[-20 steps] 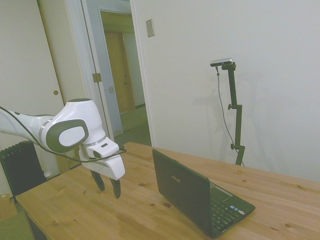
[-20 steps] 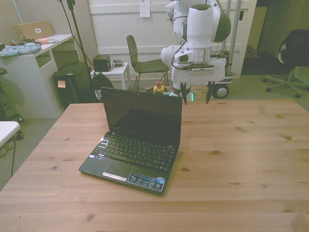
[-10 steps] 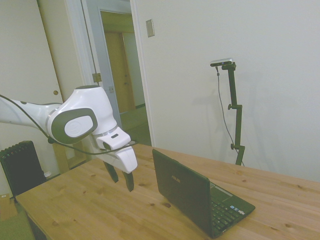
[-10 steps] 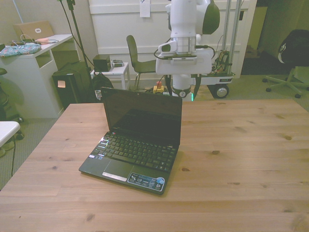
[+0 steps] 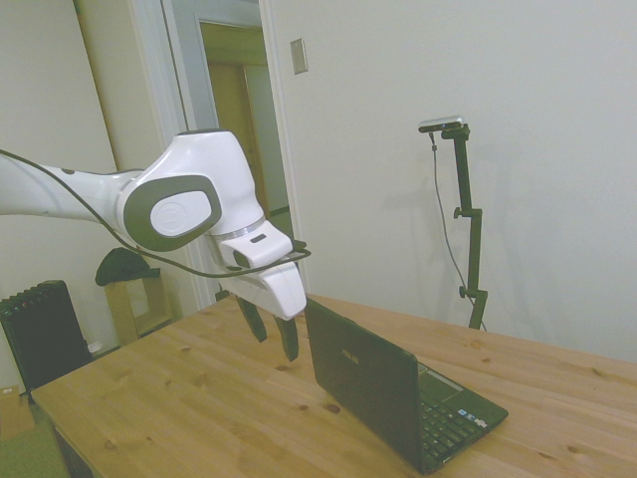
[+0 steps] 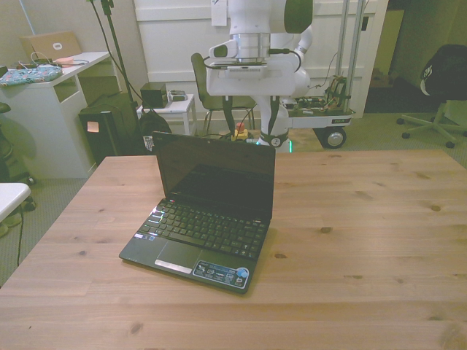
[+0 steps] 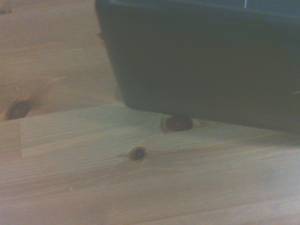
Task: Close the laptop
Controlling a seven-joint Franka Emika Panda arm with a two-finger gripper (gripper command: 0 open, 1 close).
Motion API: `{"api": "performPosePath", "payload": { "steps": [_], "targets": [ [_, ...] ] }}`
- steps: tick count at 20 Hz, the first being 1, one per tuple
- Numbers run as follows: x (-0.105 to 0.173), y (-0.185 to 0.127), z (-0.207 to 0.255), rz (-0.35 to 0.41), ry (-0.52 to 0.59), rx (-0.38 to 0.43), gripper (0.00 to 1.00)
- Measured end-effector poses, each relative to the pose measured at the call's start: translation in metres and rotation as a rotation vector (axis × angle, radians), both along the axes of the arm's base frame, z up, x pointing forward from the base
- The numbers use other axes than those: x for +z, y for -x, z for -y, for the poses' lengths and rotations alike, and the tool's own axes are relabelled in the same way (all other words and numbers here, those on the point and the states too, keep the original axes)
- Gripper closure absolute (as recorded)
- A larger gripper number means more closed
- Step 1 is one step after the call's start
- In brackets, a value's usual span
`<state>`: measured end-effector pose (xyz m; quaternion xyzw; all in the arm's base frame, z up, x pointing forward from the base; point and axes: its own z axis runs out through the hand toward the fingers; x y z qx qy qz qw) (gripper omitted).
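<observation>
Hovering: tool (image 5: 273, 338) just behind laptop (image 5: 383, 388) lid

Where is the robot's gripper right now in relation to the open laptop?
In the side view, the gripper hangs open above the wooden table, just behind the laptop lid's back, near its top edge and not touching it.

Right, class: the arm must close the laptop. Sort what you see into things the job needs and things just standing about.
Needed for the job:
laptop, lid up
hand, open, behind the lid
table under the laptop

Standing about:
chair
white desk
radiator
</observation>
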<state>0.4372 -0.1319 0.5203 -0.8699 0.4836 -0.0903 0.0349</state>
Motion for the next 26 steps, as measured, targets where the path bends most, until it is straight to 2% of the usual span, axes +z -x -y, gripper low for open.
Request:
{"api": "performPosePath", "payload": {
  "steps": [3, 4, 13, 26],
  "targets": [
    [-0.001, -0.01, 0.024, -0.007, 0.006, -0.023, 0.0],
    [0.0, -0.014, 0.029, -0.007, 0.006, -0.026, 1.0],
    [0.009, -0.039, 0.055, -0.001, 0.016, -0.051, 1.0],
    [0.023, -0.048, 0.07, 0.012, 0.022, -0.073, 1.0]
  ]
}}
